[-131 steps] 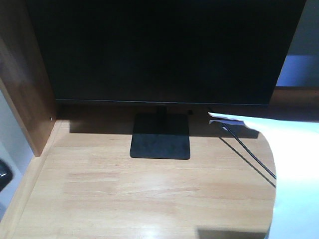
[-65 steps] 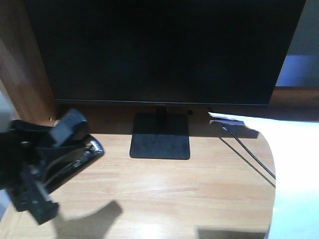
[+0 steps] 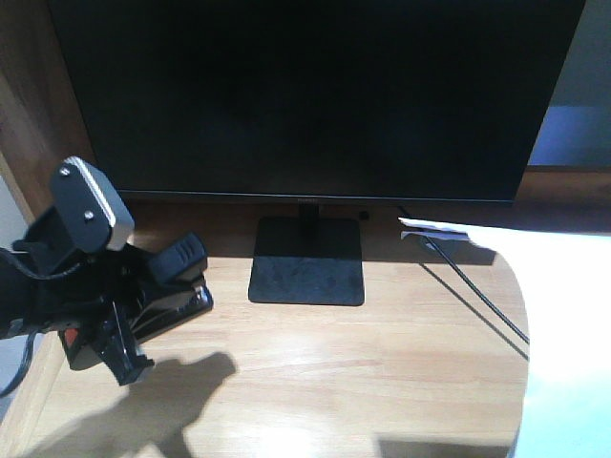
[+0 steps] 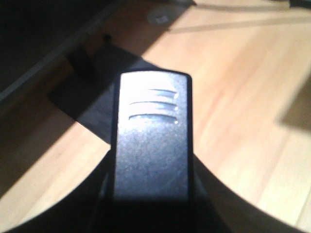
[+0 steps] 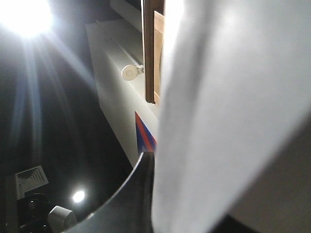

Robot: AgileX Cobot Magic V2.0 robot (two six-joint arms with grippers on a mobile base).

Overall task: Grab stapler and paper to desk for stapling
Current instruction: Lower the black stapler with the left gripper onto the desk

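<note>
The left gripper (image 3: pixel 160 310) is clamped on the black plastic stapler (image 3: pixel 181 303) and holds it over the left part of the light wood-grain worktop (image 3: pixel 334 367), in front of the large black monitor (image 3: pixel 305 95) and to the left of its flat black square stand base (image 3: pixel 307 274). The stapler's shadow falls apart from it, so it is probably not yet resting on the wood.

To set it down well, lower it straight and level until its underside sits flat, and only then open the jaws. Keep it left of the stand base and leave the open middle of the worktop for the sheet.

The right gripper (image 5: pixel 146 187) seems to pinch the plain white sheet of paper (image 5: pixel 218 121). The sheet runs up from one dark finger and fills the right side of the right wrist view, and the other finger is hidden behind it. When it comes across, it should go down flat, clear of the thin black cable (image 3: pixel 477 298) at the right.

As for writing, little can be read. The wrist view shows three raised ridges on the stapler's end and no lettering, and the orange-red patch shows no text. The monitor's lower bezel has a small mark, and a small white label (image 3: pixel 434 229) lies beside the cable; both are too small to read.
</note>
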